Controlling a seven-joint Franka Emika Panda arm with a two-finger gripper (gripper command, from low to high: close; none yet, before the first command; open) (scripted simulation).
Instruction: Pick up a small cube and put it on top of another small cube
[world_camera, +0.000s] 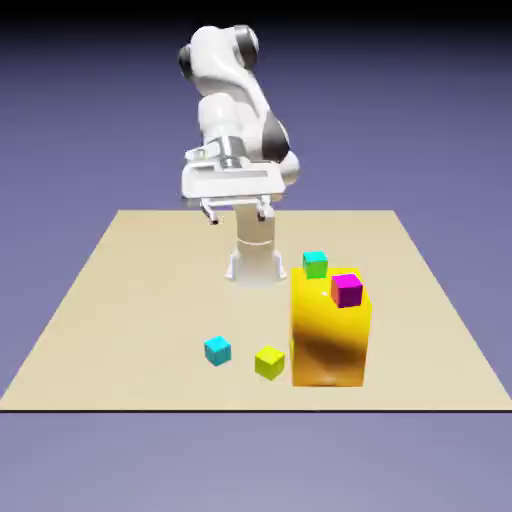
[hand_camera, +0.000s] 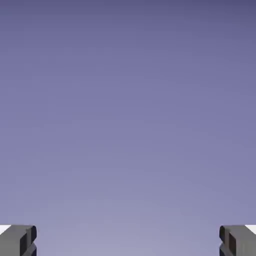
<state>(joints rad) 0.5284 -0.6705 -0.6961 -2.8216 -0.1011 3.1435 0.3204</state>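
Small yellow cube (world_camera: 270, 362), lime-tinted, plain-faced, on tabletop (world_camera: 170, 300) near front edge, between small cyan cube (world_camera: 218, 351) and big glossy yellow-orange block (world_camera: 328, 340). Sits turned, one vertical edge roughly toward camera; sides look equal, no long axis. Jaws (world_camera: 238, 214) spread wide, empty, high above tabletop.

Gripper (world_camera: 238, 214) raised, fingers wide apart
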